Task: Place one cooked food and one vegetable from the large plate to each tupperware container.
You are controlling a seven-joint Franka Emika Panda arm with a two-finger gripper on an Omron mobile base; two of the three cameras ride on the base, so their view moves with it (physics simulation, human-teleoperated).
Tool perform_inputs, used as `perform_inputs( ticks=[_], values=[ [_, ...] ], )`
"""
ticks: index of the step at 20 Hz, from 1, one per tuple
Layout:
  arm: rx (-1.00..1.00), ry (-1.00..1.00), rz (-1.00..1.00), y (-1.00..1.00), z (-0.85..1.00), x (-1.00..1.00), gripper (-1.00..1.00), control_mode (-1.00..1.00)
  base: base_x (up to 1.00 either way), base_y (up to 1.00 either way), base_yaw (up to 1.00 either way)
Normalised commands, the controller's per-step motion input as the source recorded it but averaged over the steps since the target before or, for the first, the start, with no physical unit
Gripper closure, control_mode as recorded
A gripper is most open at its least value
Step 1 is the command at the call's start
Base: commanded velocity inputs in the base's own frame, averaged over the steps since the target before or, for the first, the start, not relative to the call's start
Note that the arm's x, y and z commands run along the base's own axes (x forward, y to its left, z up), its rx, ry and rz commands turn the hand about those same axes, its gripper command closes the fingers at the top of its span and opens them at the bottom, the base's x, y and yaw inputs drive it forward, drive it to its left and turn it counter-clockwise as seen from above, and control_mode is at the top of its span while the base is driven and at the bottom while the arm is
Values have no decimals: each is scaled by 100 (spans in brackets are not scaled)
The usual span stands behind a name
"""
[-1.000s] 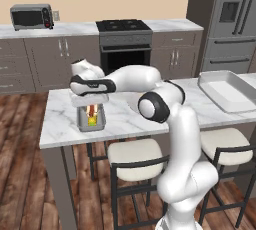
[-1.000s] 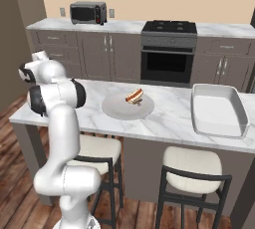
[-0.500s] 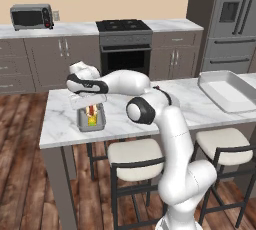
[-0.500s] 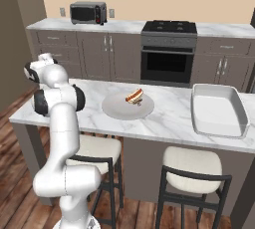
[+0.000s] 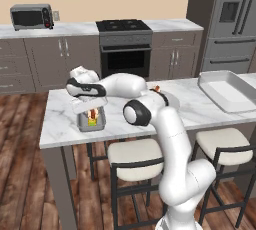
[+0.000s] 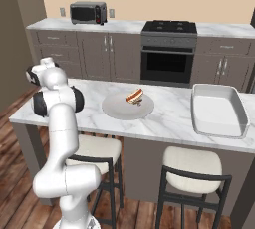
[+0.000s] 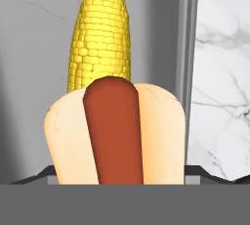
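A small grey tupperware container (image 5: 93, 123) stands on the left part of the marble island. In it lies a yellow corn cob (image 7: 100, 38), the vegetable, with a hot dog in a bun (image 7: 114, 131) held partly over it. My gripper (image 5: 89, 108) hangs just above the cob, pointing down, closed on the hot dog's bun. The large plate (image 6: 119, 109) sits at the island's middle with one more hot dog (image 6: 134, 95) on it. In the left base view my arm covers most of that plate (image 5: 170, 99).
A big white rectangular tray (image 6: 219, 108) rests on the right end of the island. Two stools (image 5: 135, 155) stand along the near edge. Behind the island run the stove (image 5: 125, 44) and a counter with a microwave (image 5: 31, 16).
The hand has stayed over the container while the arm's elbow has swung a little to the left. The corn cob in the container has not moved.
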Motion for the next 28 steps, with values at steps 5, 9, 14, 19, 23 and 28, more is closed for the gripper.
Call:
perform_inputs(
  ticks=[5,9,14,19,23,28],
  values=[
    [-1,0,3,14,-3,14,100,-100,0,0,0],
    [0,0,4,0,0,10,100,-100,0,0,0],
    [0,0,0,0,0,0,-100,-100,0,0,0],
    [0,0,0,0,0,0,-100,-100,0,0,0],
    [0,0,0,-2,0,0,-100,-100,0,0,0],
    [0,0,0,-9,5,0,-100,-100,0,0,0]
  ],
)
